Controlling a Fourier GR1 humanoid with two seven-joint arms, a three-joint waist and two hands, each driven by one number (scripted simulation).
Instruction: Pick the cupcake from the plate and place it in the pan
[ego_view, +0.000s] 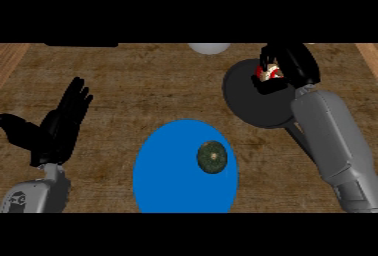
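**One cupcake over the pan, one item left on the plate**

One right hand (284, 65) hangs above the far part of the dark pan (247, 102), its fingers curled round a small red-and-white cupcake (269, 73), which shows only partly between them. Whether the cupcake touches the pan's floor cannot be told.

Judged from this, the main risk lies in the release. The cupcake sits close to the pan's far rim, so if the fingers open while it is tilted or high, it could tip, roll against the rim, or land outside on the bench (133, 80). A finger could also drag it sideways as it opens.

Counted: one pan; one blue plate (166, 170), near side of the pan; one round green-brown item (212, 156) resting on the plate's side toward the pan; one pale round object (209, 48) beyond the pan, partly cut off. One left hand (55, 132) rests open, fingers up, well apart from the pan.
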